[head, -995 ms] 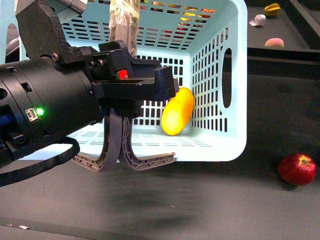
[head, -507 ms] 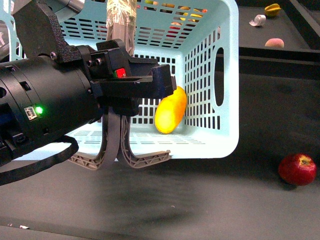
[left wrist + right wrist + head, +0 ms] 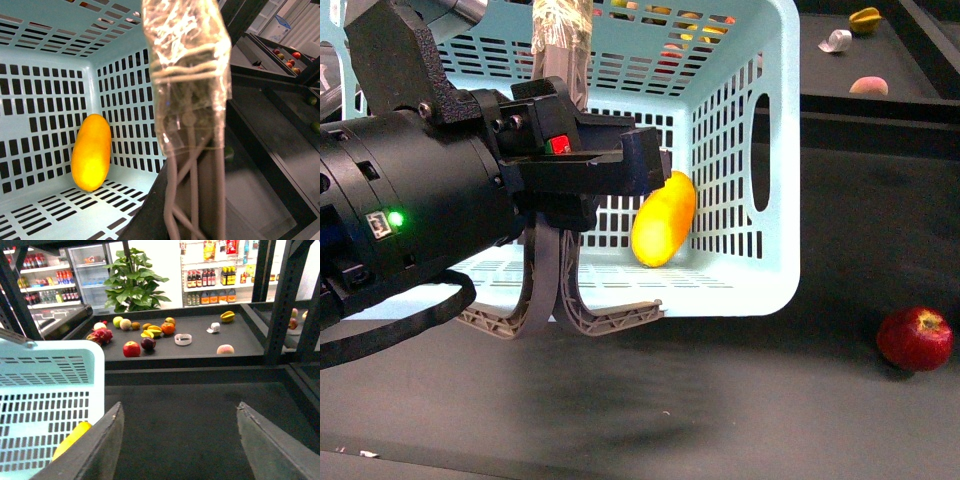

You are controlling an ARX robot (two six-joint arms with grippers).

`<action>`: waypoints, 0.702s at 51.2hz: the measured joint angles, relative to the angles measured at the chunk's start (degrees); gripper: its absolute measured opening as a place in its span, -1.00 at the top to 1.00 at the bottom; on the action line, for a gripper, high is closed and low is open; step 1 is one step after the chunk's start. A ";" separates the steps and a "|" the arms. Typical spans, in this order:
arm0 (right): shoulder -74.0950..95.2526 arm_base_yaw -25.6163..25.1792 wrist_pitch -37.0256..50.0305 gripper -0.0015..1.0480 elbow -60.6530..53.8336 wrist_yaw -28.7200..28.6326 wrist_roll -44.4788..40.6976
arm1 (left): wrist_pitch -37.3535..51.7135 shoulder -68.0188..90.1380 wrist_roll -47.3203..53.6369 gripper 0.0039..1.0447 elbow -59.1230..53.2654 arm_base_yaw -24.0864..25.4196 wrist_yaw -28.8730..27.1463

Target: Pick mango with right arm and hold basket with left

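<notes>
Basket [image 3: 745, 292]: turquoise, slotted, tipped on its side, mouth toward the robot.
Handles [image 3: 552, 295]: grey-brown pair, upper part wrapped in clear tape [image 3: 186, 75], loops hanging below the left end effector [image 3: 600, 175], which is clamped on them.
Mango [image 3: 663, 220]: inside the basket, tilted, lower end on the downward wall, leaning into the far right corner.
Right end effector [image 3: 180, 410]: fingers [image 3: 107, 442] wide apart, empty, over dark worktop [image 3: 740, 410] near the basket.
Apple [image 3: 915, 338]: red, on the worktop, well apart from the basket, to its right.
</notes>
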 joint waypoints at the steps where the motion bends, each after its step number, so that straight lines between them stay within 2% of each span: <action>1: -0.57 -0.39 -0.33 -0.15 -0.31 -0.55 -0.72 | 0.00 0.00 0.00 0.90 0.00 0.00 0.00; 4: -2.47 -3.48 -1.46 0.05 -1.09 -4.74 -2.21 | 0.00 0.00 0.00 0.90 0.00 0.00 0.00; 12: -6.47 -5.73 -3.98 0.56 -2.36 -5.38 -3.58 | 0.00 0.00 0.00 0.90 0.00 0.00 -0.02; 17: -9.75 -5.77 -6.32 0.98 -3.23 -5.55 -4.09 | 0.00 0.00 0.02 0.90 0.00 -0.02 0.07; 36: -16.94 -5.81 -10.49 0.96 -5.53 -5.55 -4.17 | 0.00 0.00 -0.02 0.90 0.00 0.00 0.00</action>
